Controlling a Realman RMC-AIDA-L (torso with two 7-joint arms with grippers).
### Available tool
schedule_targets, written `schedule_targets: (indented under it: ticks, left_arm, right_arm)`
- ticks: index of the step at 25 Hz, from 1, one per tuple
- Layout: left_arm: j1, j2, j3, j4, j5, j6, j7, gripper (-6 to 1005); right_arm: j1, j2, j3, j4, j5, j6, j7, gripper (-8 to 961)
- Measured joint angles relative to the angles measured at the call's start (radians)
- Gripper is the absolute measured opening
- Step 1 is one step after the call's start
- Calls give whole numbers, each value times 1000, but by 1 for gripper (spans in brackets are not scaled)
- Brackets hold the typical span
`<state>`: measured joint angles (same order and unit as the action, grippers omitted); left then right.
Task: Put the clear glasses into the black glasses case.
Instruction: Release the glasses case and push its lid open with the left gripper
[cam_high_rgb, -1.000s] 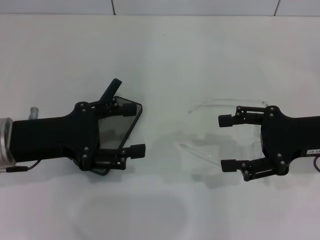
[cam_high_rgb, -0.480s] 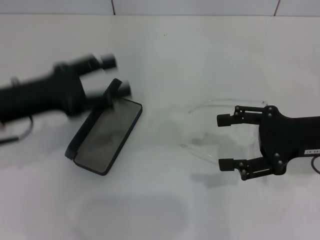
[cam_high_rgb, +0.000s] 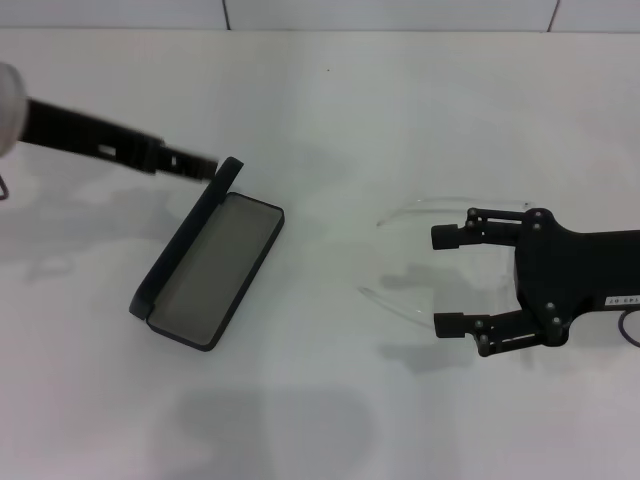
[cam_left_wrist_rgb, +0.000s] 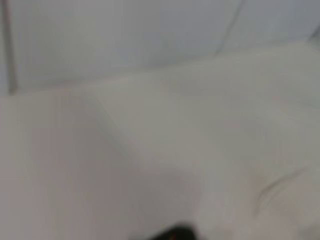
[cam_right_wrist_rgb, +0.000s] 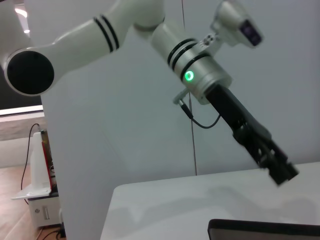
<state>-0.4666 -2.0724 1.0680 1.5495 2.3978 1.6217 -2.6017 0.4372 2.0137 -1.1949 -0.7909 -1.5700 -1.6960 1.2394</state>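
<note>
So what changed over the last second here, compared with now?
The left gripper let go of the black glasses case and pulled back toward the far left, leaving it open on the table. The right gripper stayed open, high above the clear glasses, creeping only slightly. Case and glasses did not move.

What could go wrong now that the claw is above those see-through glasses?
The right gripper hangs open high above the clear glasses, whose thin arms barely show against the white table; the fingers could close on air, or nudge the frame away. The black glasses case lies open well to the left, so a weak grip might drop them on the way across. The left gripper hovers beside the raised lid and might bump it.
</note>
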Motion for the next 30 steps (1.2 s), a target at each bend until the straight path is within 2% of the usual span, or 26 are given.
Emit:
schedule_targets:
  ticks: [3,7,10,27,30]
  left_arm:
    - [-40,0,95,25,111,30,-124,876]
    - [-69,-12,187,20,231,45,-214,874]
    - [-72,-14,228,5,254,43,-239,872]
    - [-94,-15,248,-170,268,-50,-239,856]
    - [-93,-14,248,-171,264,-55,-217,799]
  right_arm:
    - [1,0,0,10,1,2,0,860]
    - [4,0,0,18,2,4,-1,860]
    - [4,0,0,18,4,7,-1,860]
    - [4,0,0,18,18,24,-3,859]
    - [4,0,1,18,18,24,-3,859]
